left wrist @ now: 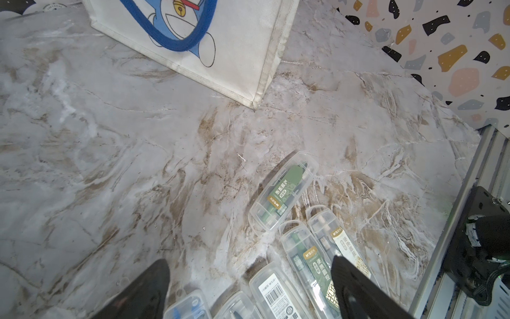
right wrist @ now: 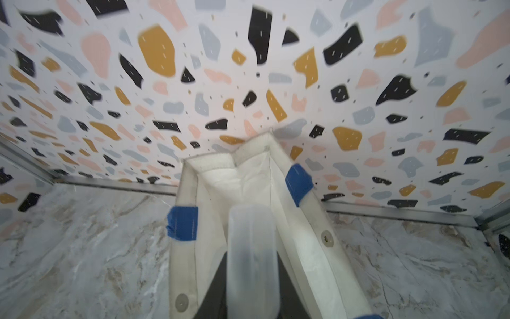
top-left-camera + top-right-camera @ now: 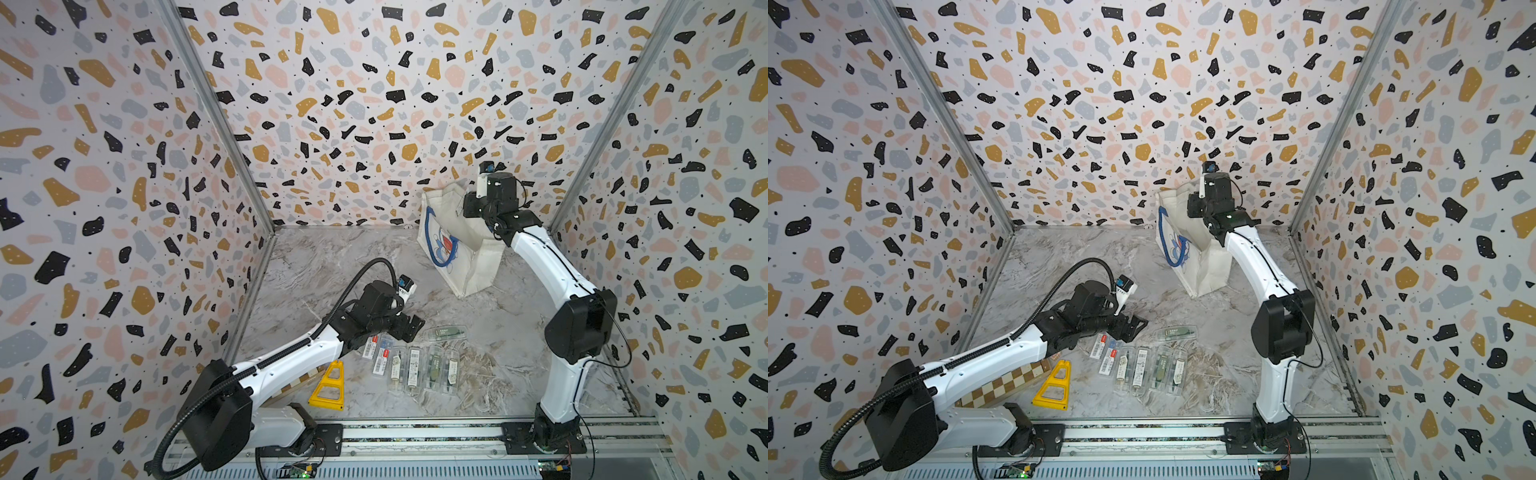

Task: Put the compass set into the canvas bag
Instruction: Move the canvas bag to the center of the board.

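Note:
The canvas bag [image 3: 451,249] [image 3: 1200,266] stands at the back right of the table, mouth open, cartoon print facing left [image 1: 234,55]. My right gripper [image 3: 476,205] [image 3: 1196,205] [image 2: 251,276] hovers over the bag's mouth, shut on a clear compass set case [image 2: 251,243] that points down into the white interior [image 2: 248,179]. Several more compass sets [image 3: 415,368] [image 3: 1148,368] lie in a row near the front, and one green set [image 3: 446,332] [image 3: 1175,332] [image 1: 284,193] lies just behind them. My left gripper [image 3: 409,326] [image 3: 1133,326] [image 1: 248,265] is open above the row's left end, holding nothing.
A yellow triangular stand [image 3: 329,384] [image 3: 1054,384] lies at the front left beside a checkered board [image 3: 1005,384] under my left arm. The arms' mounting rail [image 3: 415,434] runs along the front edge. Patterned walls close in the table on three sides.

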Available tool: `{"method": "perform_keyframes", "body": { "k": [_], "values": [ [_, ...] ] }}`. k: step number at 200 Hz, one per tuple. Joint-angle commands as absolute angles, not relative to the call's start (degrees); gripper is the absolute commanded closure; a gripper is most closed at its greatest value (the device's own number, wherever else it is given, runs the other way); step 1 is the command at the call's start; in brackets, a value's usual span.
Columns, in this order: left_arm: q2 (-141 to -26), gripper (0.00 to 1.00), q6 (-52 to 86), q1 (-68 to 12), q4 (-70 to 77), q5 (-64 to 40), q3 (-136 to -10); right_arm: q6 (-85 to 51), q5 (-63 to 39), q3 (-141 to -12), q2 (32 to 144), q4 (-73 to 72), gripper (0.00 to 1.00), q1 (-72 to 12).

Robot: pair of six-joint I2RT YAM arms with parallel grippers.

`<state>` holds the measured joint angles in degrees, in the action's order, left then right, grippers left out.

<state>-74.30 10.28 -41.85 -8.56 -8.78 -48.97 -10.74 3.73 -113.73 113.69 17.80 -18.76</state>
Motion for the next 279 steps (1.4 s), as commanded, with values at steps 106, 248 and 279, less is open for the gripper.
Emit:
{"method": "perform_keyframes", "body": {
  "k": [106,248,279],
  "values": [
    [-76.39,0.10,12.92,-40.17,-8.20,-8.81,-48.12,-6.56,3.00,-136.07,134.16,39.78,1.00,-16.97],
    [-75.12,0.11,13.18,-40.17,-8.81,-7.49,-46.67,-6.44,-0.89,-114.87,125.41,39.88,1.00,-17.67],
    [-74.37,0.11,13.18,-40.18,-8.91,-7.29,-45.94,-6.46,-0.97,-110.52,122.95,38.94,1.00,-17.88]
  ]
}}
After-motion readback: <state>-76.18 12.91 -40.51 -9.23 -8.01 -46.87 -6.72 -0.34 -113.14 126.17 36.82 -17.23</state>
